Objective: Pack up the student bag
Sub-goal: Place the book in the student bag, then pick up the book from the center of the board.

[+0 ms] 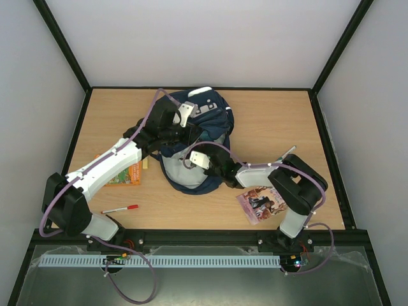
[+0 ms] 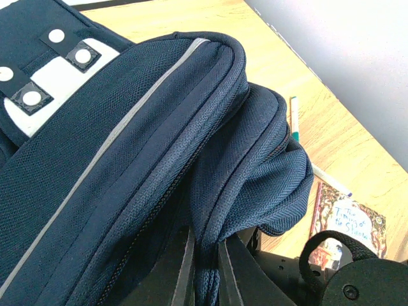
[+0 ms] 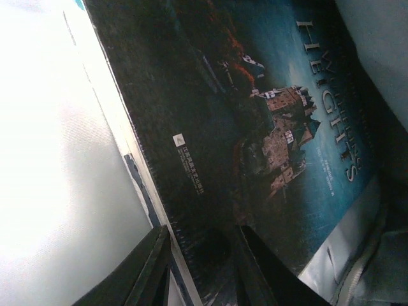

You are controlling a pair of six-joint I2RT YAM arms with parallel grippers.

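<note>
Right wrist view: right gripper [image 3: 203,261] straddles a dark-covered novel's [image 3: 255,140] edge, grip unclear, inside the navy blue fabric student bag [image 1: 215,120], mid-frame overhead. Left gripper [image 2: 204,258] pinches its rim; push the novel flat and deep.

Straight ahead of the right pincer [image 3: 204,234], a dark book [image 3: 255,127] blocks the way, and pale lining [image 3: 57,159] walls off its left. The left pincer [image 2: 204,258] faces the folds of the student bag [image 2: 127,159]. Off to its right, bare counter [image 2: 344,137] carries only two pens [image 2: 294,118] and a paperback [image 2: 347,220].
</note>
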